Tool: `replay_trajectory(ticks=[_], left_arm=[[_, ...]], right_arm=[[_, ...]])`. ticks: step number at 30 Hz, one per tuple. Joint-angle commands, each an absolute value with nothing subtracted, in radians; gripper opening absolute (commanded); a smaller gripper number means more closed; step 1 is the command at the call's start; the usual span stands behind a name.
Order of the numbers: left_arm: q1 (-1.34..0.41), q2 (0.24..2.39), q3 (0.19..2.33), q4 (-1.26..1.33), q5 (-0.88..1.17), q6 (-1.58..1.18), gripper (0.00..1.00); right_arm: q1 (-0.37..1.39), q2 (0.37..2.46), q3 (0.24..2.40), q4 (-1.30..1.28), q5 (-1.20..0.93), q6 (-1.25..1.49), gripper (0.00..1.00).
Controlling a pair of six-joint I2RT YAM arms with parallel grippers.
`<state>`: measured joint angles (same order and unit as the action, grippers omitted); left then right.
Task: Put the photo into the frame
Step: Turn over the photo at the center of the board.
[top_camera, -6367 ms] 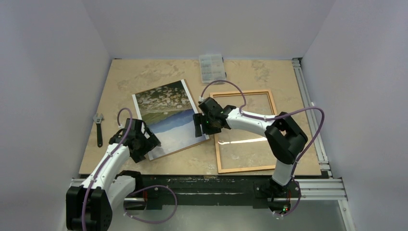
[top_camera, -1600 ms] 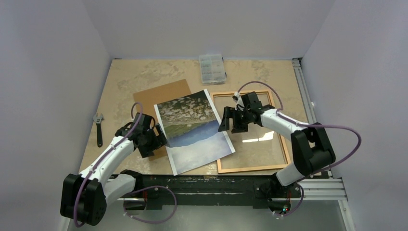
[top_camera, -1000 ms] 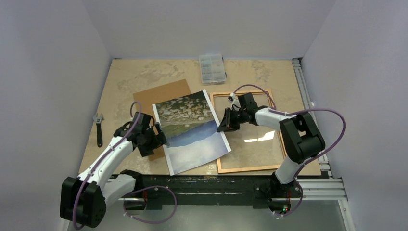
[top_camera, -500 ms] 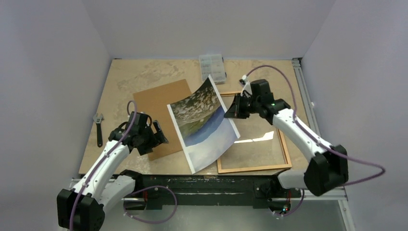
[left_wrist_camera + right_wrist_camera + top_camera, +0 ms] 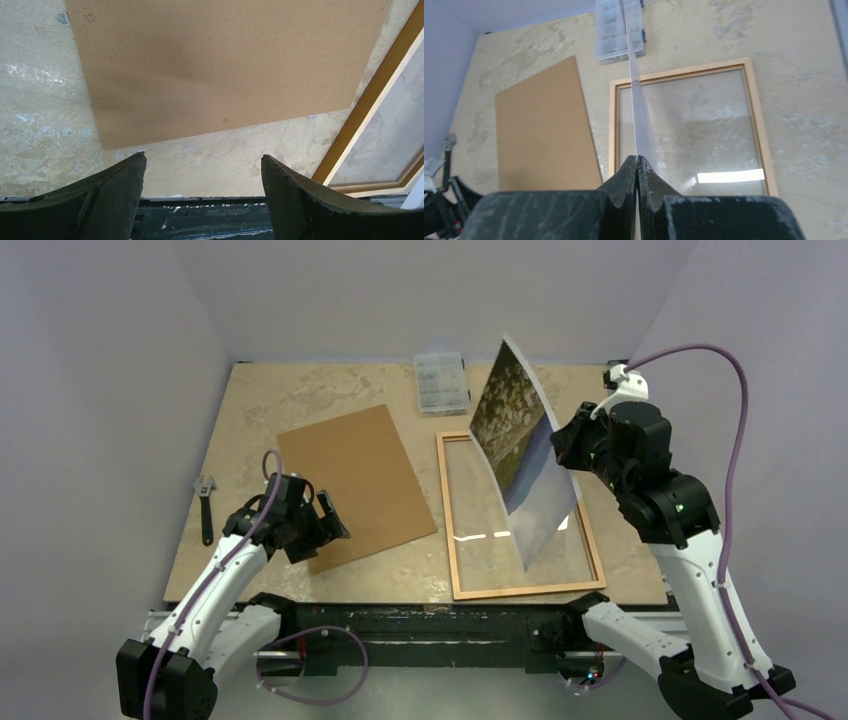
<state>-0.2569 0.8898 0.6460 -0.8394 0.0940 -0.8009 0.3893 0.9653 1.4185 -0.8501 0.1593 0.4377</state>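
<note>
The photo hangs nearly on edge in the air above the frame, its picture side facing left. My right gripper is shut on its right-hand edge, high over the frame's right side. In the right wrist view the photo shows as a thin sheet running away from the shut gripper, with the frame and its clear pane flat on the table below. My left gripper stands open and holds nothing at the near corner of the backing board; in its wrist view the gripper has only table between its fingers.
A plain brown backing board lies left of the frame, also seen as the board in the left wrist view. A clear compartment box sits at the back edge. A wrench lies at the far left.
My right gripper has lifted the photo off the table and swung it up and to the right, over the frame. The backing board is now fully uncovered. The left arm has barely moved.
</note>
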Motion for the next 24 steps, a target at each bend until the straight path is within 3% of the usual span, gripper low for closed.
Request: replay_trajectory(ticks=[1,11,24], left_arm=[[-0.261,0.888,0.675,-0.831,0.109,-0.805,0.82],[-0.261,0.89,0.673,-0.808,0.137,-0.82,0.82],[-0.262,0.863,0.651,-0.742,0.203,-0.849,0.82]], right_arm=[[0.384,0.962,1.425,-0.904,0.332,0.374,0.0],[0.405,0.944,1.191,-0.767,-0.03,0.356,0.0],[0.782,1.058,1.015,-0.507,-0.037,0.521,0.0]])
